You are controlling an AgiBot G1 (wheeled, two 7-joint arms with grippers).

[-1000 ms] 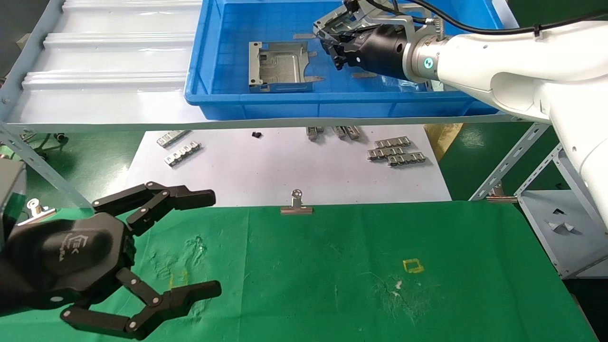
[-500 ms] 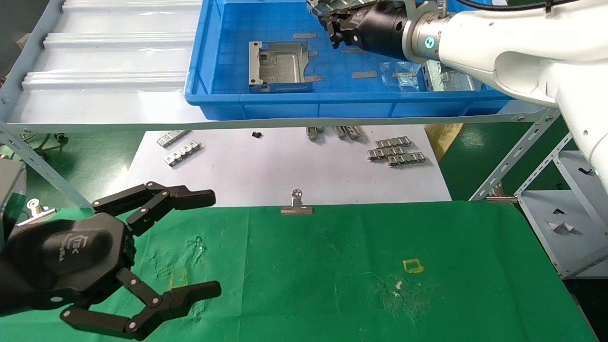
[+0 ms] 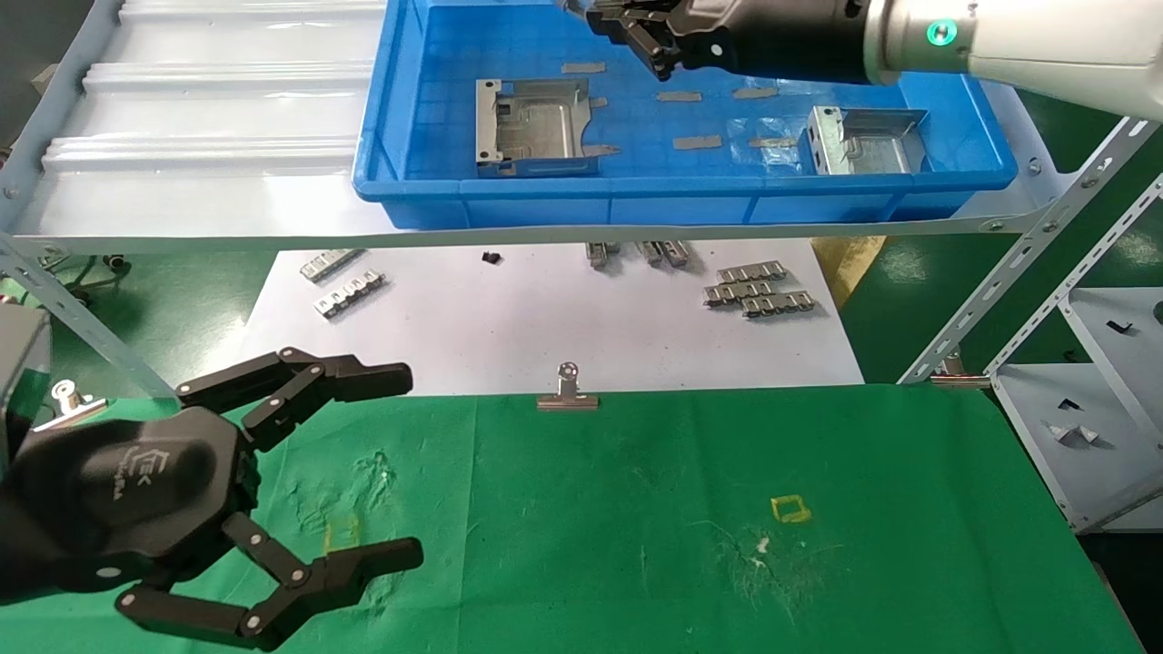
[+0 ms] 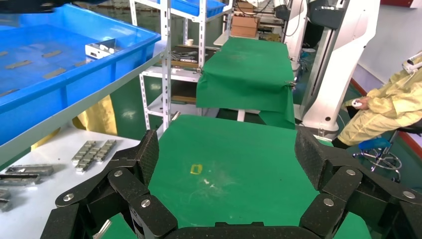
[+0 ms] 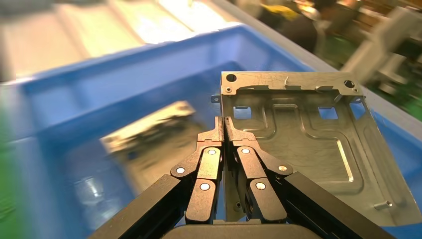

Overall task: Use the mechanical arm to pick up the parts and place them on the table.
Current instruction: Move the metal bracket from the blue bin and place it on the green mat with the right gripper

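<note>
My right gripper (image 3: 636,27) is high over the blue bin (image 3: 545,195), at the top edge of the head view. In the right wrist view it (image 5: 223,124) is shut on the edge flange of a silver-grey stamped plate (image 5: 308,144) and holds it in the air above the bin. Two more plates lie in the bin, one on the left (image 3: 536,127) and one on the right (image 3: 863,141). My left gripper (image 3: 409,463) is open and empty, parked over the near left of the green table (image 3: 636,509); in the left wrist view it (image 4: 229,154) frames the yellow square (image 4: 197,169).
The bin stands on a pale grey shelf (image 3: 200,182). Below lies a white sheet (image 3: 545,309) with ridged metal strips (image 3: 754,291). A binder clip (image 3: 567,392) sits at the cloth's far edge. A metal rack (image 3: 1072,300) stands on the right. A person in yellow (image 4: 388,114) sits beyond the table.
My right arm has risen with the plate toward the top of the head view, uncovering the plate at the bin's right. My left arm has not moved.
</note>
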